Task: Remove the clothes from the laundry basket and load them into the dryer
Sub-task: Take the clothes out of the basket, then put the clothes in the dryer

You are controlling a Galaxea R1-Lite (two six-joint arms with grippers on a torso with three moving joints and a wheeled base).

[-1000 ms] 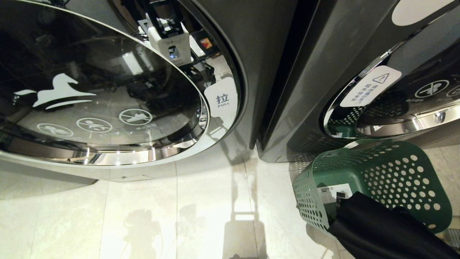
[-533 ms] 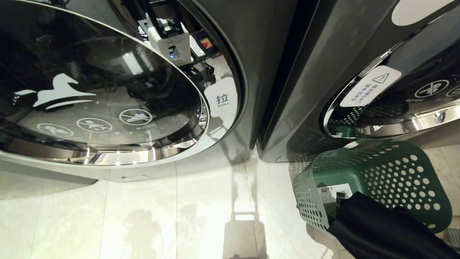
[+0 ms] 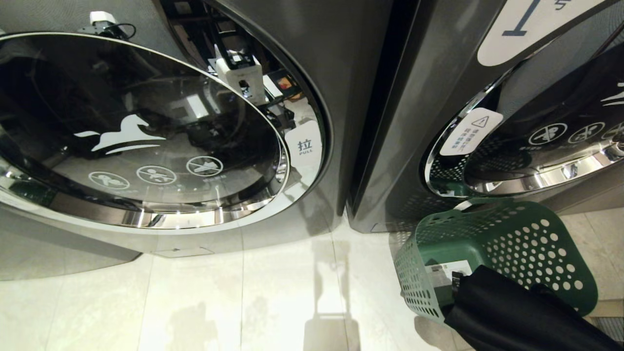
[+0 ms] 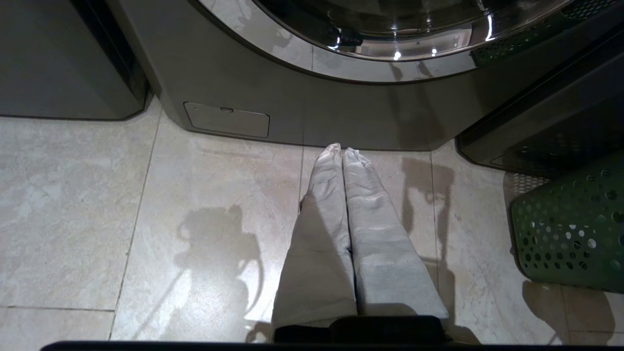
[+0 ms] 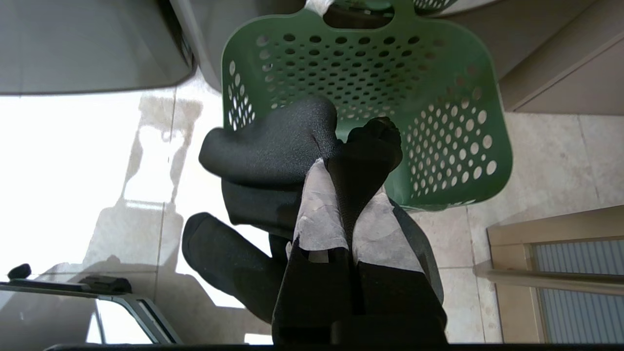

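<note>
VIEW: my head camera now sits higher than a second ago | RIGHT: right gripper (image 5: 348, 165) pinches black fabric garment (image 5: 273, 146) above green perforated plastic basket (image 5: 438, 97) | LEFT: left gripper (image 4: 341, 153) pressed together, empty | DRYER: round glass dryer door (image 3: 146, 136) closed; drum hidden | NEXT: I judge door must open.

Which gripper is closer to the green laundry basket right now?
Right. The right gripper, shut on black clothing, hangs just in front of the laundry basket. The left gripper points at the dryer base, the basket off to its side.
</note>
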